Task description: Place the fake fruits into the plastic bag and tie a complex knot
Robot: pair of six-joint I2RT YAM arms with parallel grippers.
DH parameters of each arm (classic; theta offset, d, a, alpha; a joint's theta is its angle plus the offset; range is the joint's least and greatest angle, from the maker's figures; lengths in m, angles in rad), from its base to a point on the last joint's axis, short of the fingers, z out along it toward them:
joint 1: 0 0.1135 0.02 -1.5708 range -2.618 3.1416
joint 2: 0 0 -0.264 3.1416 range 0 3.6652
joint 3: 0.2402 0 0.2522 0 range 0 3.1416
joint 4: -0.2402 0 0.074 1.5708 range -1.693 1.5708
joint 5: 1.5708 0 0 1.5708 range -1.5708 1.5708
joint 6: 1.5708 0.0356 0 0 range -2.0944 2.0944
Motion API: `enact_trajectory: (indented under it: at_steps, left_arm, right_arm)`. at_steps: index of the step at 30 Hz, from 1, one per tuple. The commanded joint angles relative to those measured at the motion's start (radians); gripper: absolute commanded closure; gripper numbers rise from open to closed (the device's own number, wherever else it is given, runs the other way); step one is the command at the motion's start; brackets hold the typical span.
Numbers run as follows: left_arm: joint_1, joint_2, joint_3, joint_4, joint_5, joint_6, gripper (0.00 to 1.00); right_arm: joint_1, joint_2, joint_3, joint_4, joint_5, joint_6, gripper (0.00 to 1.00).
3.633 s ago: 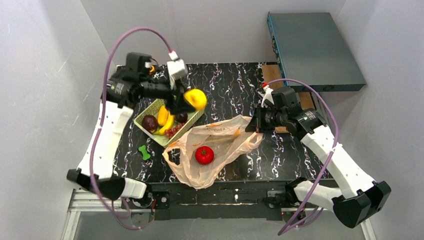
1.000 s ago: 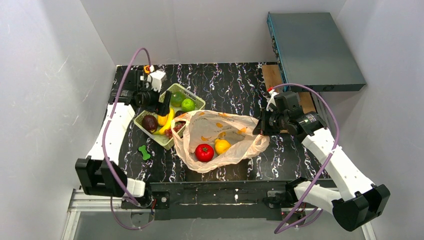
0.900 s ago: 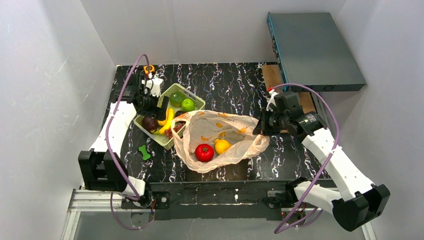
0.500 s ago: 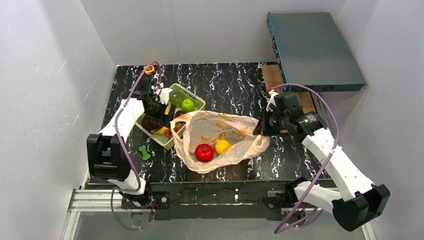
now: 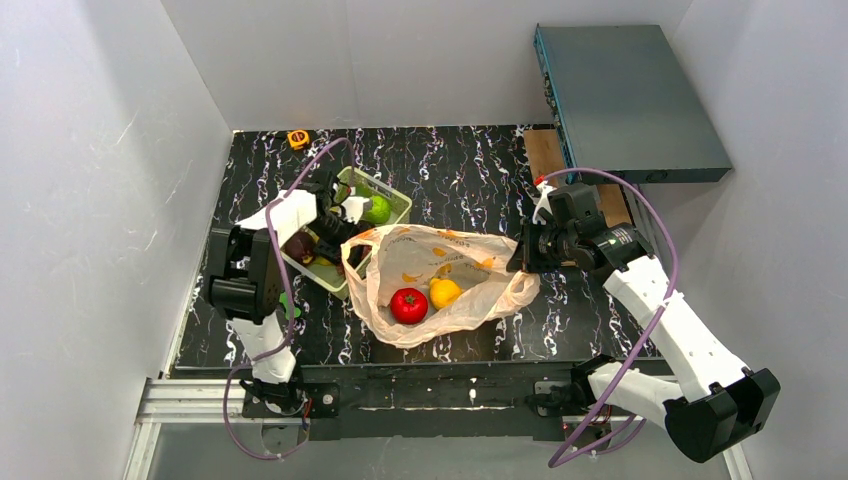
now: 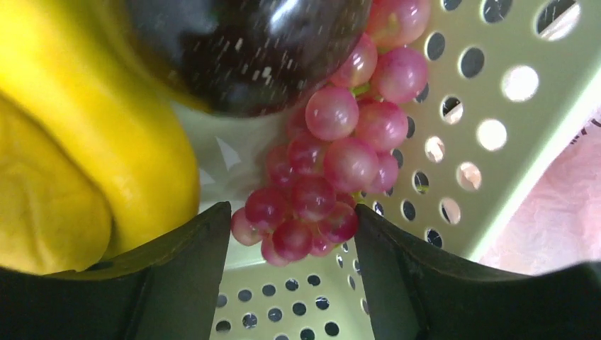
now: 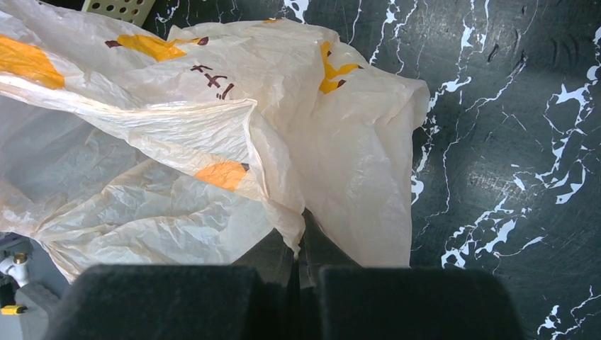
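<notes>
The peach plastic bag (image 5: 470, 262) lies open mid-table with a red tomato (image 5: 408, 305) and a yellow-orange citrus (image 5: 443, 292) inside. My right gripper (image 5: 519, 256) is shut on the bag's right edge; the right wrist view shows the fold (image 7: 294, 225) pinched between the jaws. My left gripper (image 5: 338, 228) is down in the light green basket (image 5: 392, 192), open, with its jaws on either side of the dark red grape bunch (image 6: 322, 173). Yellow bananas (image 6: 92, 142) and a dark plum (image 6: 241, 49) lie beside the grapes. A green lime (image 5: 377, 208) sits at the basket's far end.
A grey box (image 5: 630, 95) stands at the back right, with a wooden block (image 5: 545, 150) beside it. A small orange-yellow object (image 5: 298, 138) lies at the table's back left. The bag's edge (image 6: 560, 219) lies just past the basket wall (image 6: 496, 177).
The citrus left my left gripper and now lies in the bag. The left arm has swung down into the basket to the grapes. The right gripper has kept its hold.
</notes>
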State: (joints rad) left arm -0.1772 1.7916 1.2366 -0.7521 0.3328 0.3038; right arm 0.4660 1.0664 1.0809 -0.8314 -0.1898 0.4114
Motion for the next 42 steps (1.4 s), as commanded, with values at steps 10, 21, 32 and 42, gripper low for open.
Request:
enact_trajectory:
  at_steps: [10, 21, 32, 42]
  left_arm:
    - [-0.005, 0.000, 0.091, -0.026, 0.043, -0.009, 0.74]
    - [0.002, -0.320, 0.298, -0.081, 0.192, -0.085, 1.00]
    - [-0.217, -0.542, 0.403, 0.136, 0.508, -0.045, 1.00]
    - [-0.569, -0.638, 0.118, 0.068, 0.490, 0.276, 1.00]
  right_arm:
    - [-0.003, -0.009, 0.038, -0.019, -0.021, -0.035, 0.99]
    - [-0.003, -0.012, 0.084, -0.023, -0.083, -0.034, 0.99]
    - [-0.003, -0.001, 0.097, -0.015, -0.105, -0.031, 0.99]
    - [-0.003, 0.010, 0.117, -0.025, -0.113, -0.040, 0.99]
